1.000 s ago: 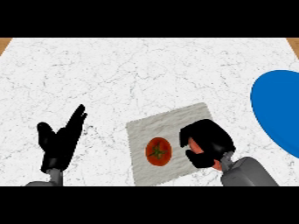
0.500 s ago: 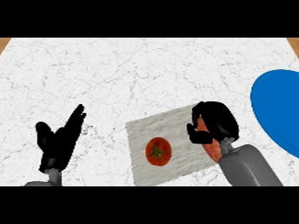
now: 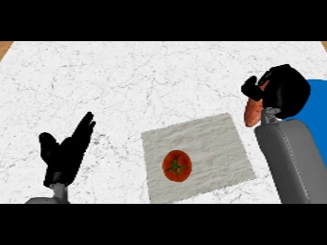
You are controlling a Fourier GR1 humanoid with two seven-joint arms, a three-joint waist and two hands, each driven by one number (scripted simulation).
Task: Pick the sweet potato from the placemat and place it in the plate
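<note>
My right hand (image 3: 285, 90) is curled round the orange sweet potato (image 3: 252, 114), whose lower end sticks out below the fingers. It hangs above the counter just beyond the placemat's far right corner, at the left rim of the blue plate (image 3: 321, 100), which the hand and forearm partly hide. The grey placemat (image 3: 209, 143) lies in the near middle. My left hand (image 3: 64, 153) rests open at the lower left, fingers up, holding nothing.
A red tomato (image 3: 177, 166) sits on the placemat's near part. The white marble counter (image 3: 138, 76) stretches away, with wooden edges at the far corners.
My right hand has lifted the sweet potato off the placemat and carried it up and to the right, to the plate's edge. The left hand has not moved.
</note>
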